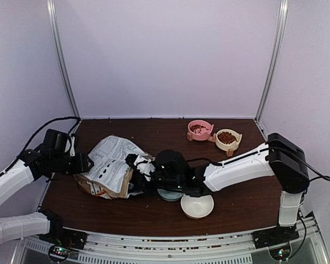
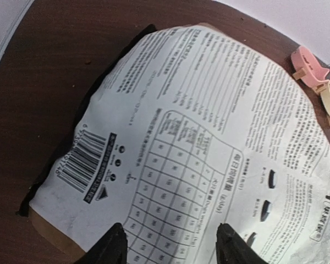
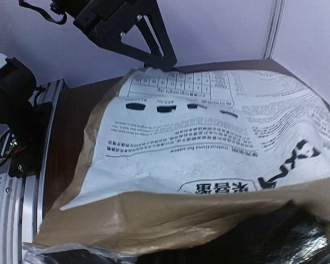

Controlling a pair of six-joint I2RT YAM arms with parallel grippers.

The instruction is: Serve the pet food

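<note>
A little pet food (image 1: 198, 128) scattered in a pink bowl (image 1: 210, 130), with more in a cream bowl (image 1: 237, 144) just beside it, both near the far right corner of the table (image 1: 247, 190) and well apart from both arms. Paper bag (image 1: 113, 162) lying on its side left of the table's middle, white printed face up with a barcode and a grid of small print, brown paper showing along its edges. Left gripper (image 1: 86, 164) at the bag's left end, fingers (image 2: 113, 248) partly open over the printed face. Right gripper (image 1: 135, 166) at the bag's other end, its arm stretched across from the right edge of the table, fingers pressed together. From the right wrist, those fingers hidden behind a raised fold of brown paper close to the lens, so seemingly pinching that edge of the bag. Pale round dish (image 1: 168, 194) on the table, partly under the right arm. Empty white bowl (image 1: 197, 207) just beside the dish, toward the near edge
</note>
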